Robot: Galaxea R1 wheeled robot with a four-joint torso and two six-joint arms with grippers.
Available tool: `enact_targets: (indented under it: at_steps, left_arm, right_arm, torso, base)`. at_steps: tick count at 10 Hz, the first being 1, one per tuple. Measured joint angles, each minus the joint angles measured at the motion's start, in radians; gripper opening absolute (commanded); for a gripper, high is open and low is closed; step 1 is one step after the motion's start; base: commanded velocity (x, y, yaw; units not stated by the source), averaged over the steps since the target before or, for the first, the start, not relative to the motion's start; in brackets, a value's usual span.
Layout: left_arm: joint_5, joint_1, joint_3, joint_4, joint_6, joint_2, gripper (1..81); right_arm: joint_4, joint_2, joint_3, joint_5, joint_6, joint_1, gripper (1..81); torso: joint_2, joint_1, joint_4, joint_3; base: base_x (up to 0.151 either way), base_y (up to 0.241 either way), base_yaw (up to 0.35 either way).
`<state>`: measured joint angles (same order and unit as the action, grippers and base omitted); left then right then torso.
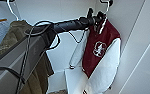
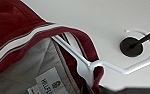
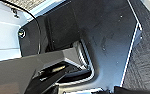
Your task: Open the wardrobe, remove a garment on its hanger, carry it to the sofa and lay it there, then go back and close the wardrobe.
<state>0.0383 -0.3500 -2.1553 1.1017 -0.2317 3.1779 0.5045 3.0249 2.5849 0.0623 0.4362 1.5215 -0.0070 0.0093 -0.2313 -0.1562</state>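
The wardrobe (image 1: 61, 10) stands open, and I look into its white inside. The garment (image 1: 101, 47), a maroon jacket with white sleeves and a white chest emblem, hangs at the right on the white hanger (image 1: 106, 6). My left arm reaches in from the lower left, and my left gripper (image 1: 96, 18) sits at the jacket's collar, just below the hanger's hook. In the left wrist view the hanger (image 2: 73, 53) runs through the striped collar of the garment (image 2: 13, 27). Its hook (image 2: 146, 58) curves around the dark rail (image 2: 148, 35).
An olive-brown coat (image 1: 11, 40) hangs at the left on its own white hanger (image 1: 12, 10), close beside my left arm. A white door panel (image 1: 146, 50) stands at the right. The right wrist view looks down on my dark base (image 3: 108, 37) and grey carpet (image 3: 146, 65).
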Motion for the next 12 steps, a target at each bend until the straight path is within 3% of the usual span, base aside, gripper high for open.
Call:
enact_targets:
  at_steps: [10, 12]
  left_arm:
    - [-0.111, -0.089, 0.02, -0.069, -0.009, -0.03, 1.0]
    - [-0.131, -0.077, 0.02, -0.078, -0.01, -0.061, 1.0]
  right_arm:
    - [0.0, 0.0, 0.0, 0.0, 0.0, 0.003, 81.1]
    - [0.0, 0.0, 0.0, 0.0, 0.0, 0.004, 81.1]
  torso:
    - [0.0, 0.0, 0.0, 0.0]
    - [0.0, 0.0, 0.024, 0.0]
  base:
    - [0.0, 0.0, 0.0]
    - [0.0, 0.0, 0.0]
